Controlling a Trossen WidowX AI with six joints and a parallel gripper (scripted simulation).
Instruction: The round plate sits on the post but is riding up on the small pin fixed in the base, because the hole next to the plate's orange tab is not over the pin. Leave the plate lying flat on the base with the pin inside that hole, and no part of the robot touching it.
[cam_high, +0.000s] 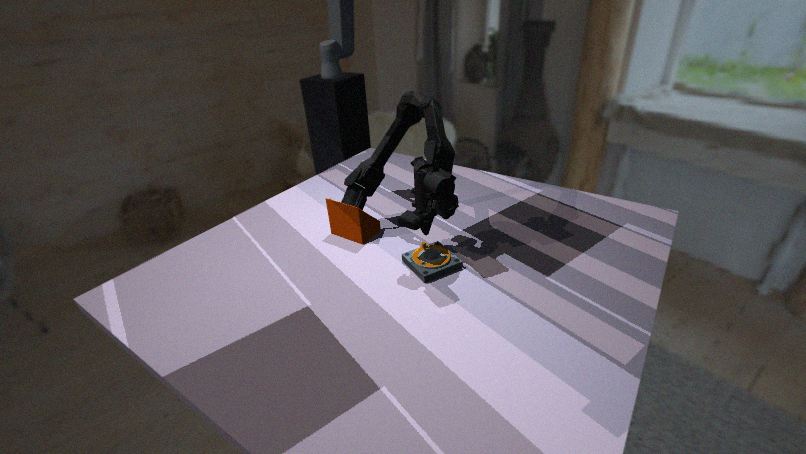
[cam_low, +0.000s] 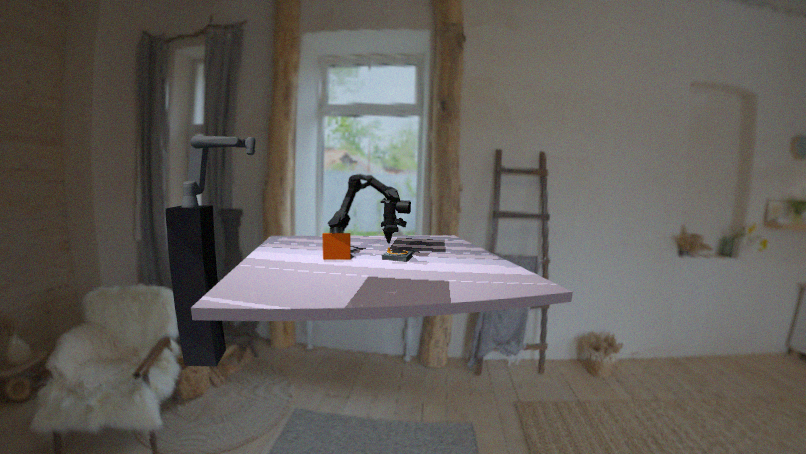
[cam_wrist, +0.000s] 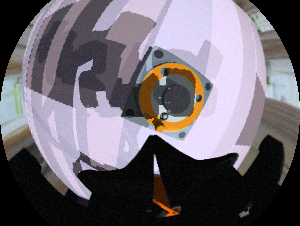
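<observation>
From the top, the gripper (cam_high: 426, 228) is seen pinched shut on nothing, raised just behind the plate (cam_high: 431, 254), which lies on its base (cam_high: 432, 270). From the side, a gap between the two is suggested. At the wrist, the pin can be made out in the hole next to the orange tab.
</observation>
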